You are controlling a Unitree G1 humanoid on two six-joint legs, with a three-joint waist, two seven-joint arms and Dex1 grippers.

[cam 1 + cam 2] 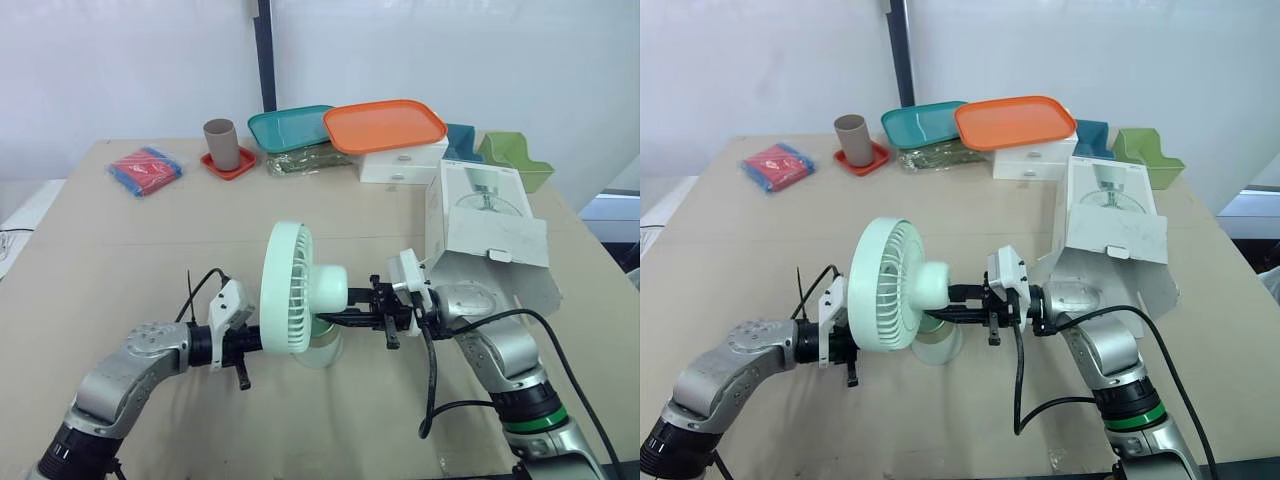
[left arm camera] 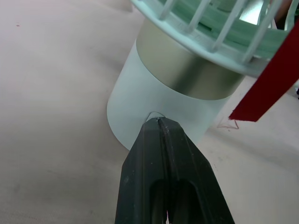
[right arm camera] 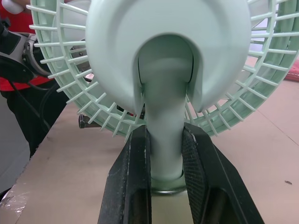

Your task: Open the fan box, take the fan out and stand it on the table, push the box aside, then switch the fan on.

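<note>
The mint-green fan stands upright on the table on its round base, grille facing my left arm. My right gripper is shut on the fan's neck, just above the base, one finger on each side. My left gripper is shut, and its joined tips touch the side of the base at a faint outlined mark. In the left eye view the fan head hides the left fingertips. The white fan box lies open to the right of the fan, its flap hanging toward me.
At the back of the table are a teal tray, an orange tray on a white drawer unit, a brown cup on a red saucer, and a blue and a green bin. A red-and-blue packet lies back left.
</note>
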